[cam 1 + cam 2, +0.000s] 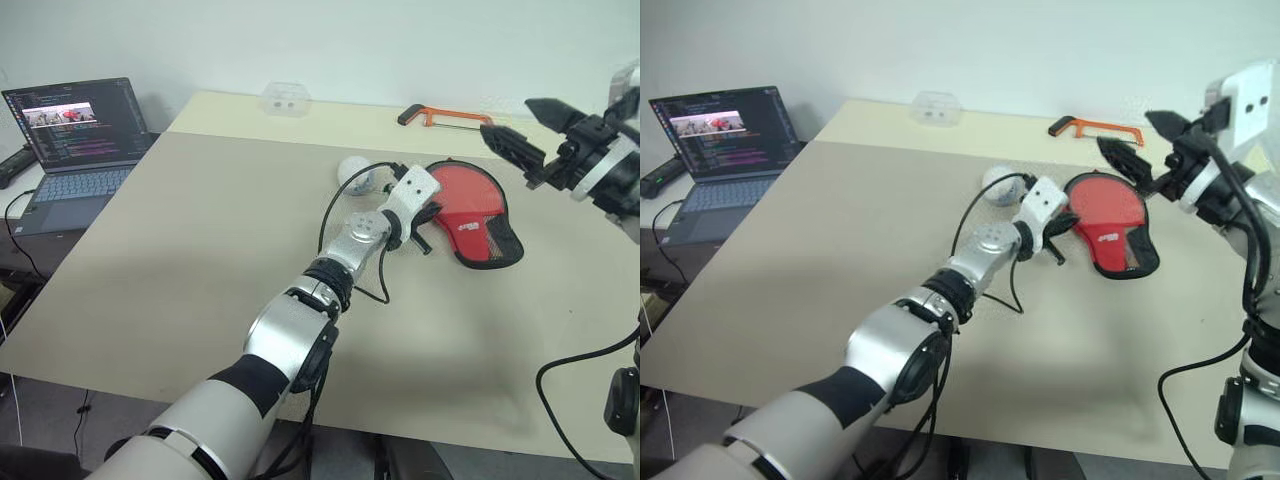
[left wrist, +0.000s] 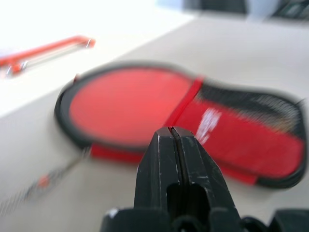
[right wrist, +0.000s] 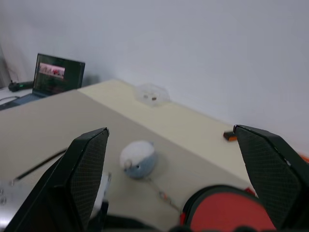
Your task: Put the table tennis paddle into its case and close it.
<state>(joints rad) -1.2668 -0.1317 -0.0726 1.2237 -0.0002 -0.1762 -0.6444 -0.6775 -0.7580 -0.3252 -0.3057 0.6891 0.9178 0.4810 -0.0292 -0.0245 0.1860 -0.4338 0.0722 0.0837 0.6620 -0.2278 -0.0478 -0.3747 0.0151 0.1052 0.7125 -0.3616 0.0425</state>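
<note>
The left gripper (image 2: 170, 145) reaches out over the beige counter (image 1: 200, 260) with its two black fingers pressed together, pinching nothing. Its tips point level toward the case (image 1: 480, 225) and sit just short of that pouch's near edge; whether they touch it cannot be told.

The case lies flat on the counter, red side up, with its black mesh pocket and white logo toward the robot's right end. The case's round end (image 2: 128, 104) shows as a round red face with a dark edge; the table tennis paddle itself cannot be seen, so whether it is inside cannot be told. A thin cord with an orange bead (image 2: 43, 182) trails on the counter from the pouch's edge.

Just beyond the left gripper lies a small grey-white plush ball (image 3: 138, 159), beside the case's round end.

The right gripper (image 1: 525, 135) hangs in the air above and to the right of the case, fingers spread wide and empty, well clear of the counter.

Farther back, near the wall, an orange-handled hacksaw (image 1: 440, 116) lies on the paler strip of the counter, and a clear plastic container (image 1: 285, 98) stands to its left. An open laptop (image 1: 75, 140) sits on a lower surface off the counter's left edge.
</note>
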